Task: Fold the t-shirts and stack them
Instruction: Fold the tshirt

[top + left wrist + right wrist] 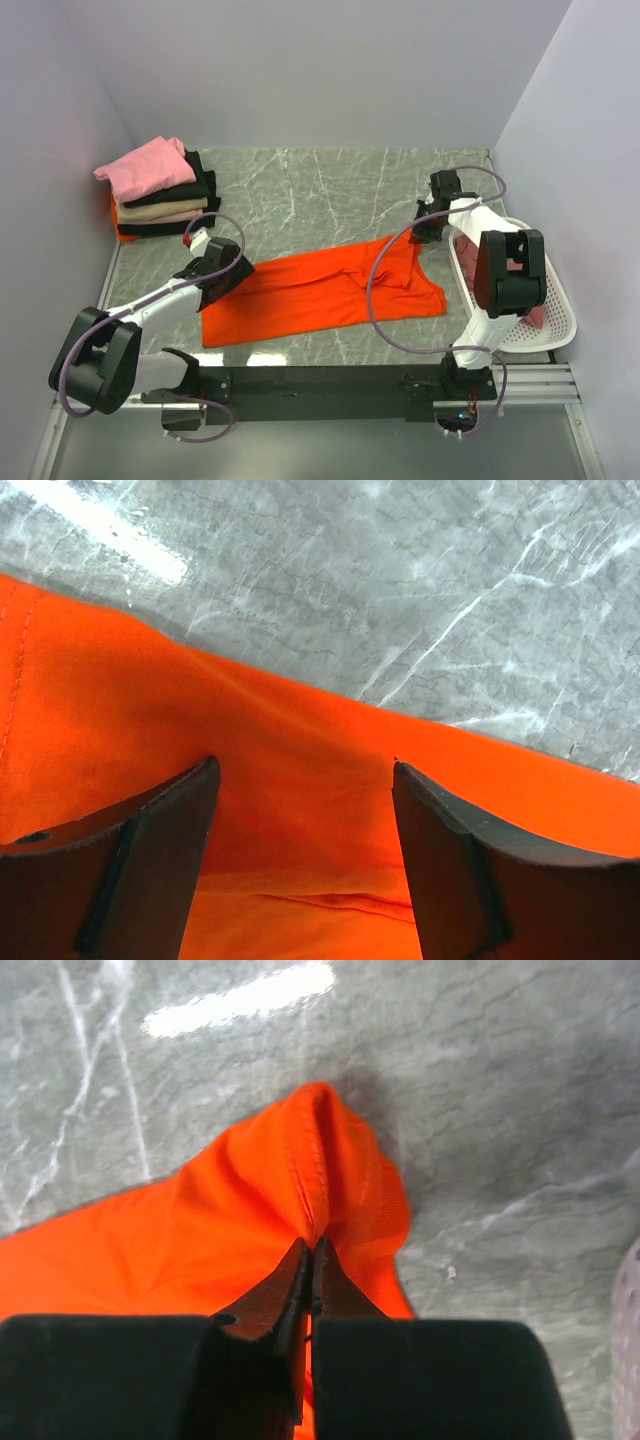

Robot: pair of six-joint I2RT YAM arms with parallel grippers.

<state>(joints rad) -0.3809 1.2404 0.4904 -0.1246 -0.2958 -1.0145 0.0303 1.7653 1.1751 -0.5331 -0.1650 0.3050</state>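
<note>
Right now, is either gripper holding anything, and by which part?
The right gripper pinches the orange t-shirt at a seamed edge; left gripper, open, holds nothing.

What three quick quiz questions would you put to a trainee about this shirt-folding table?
1. True or false: the left gripper is clamped shut on the orange t-shirt.
2. Which colour is the top shirt of the folded stack? A pink, B black, C beige.
3. Fill in: the white basket stands beside the ____ arm.
Key: 1 false, it is open above the orange t-shirt. 2 A. 3 right; there the right gripper is shut, pinching a fold of the orange t-shirt.
</note>
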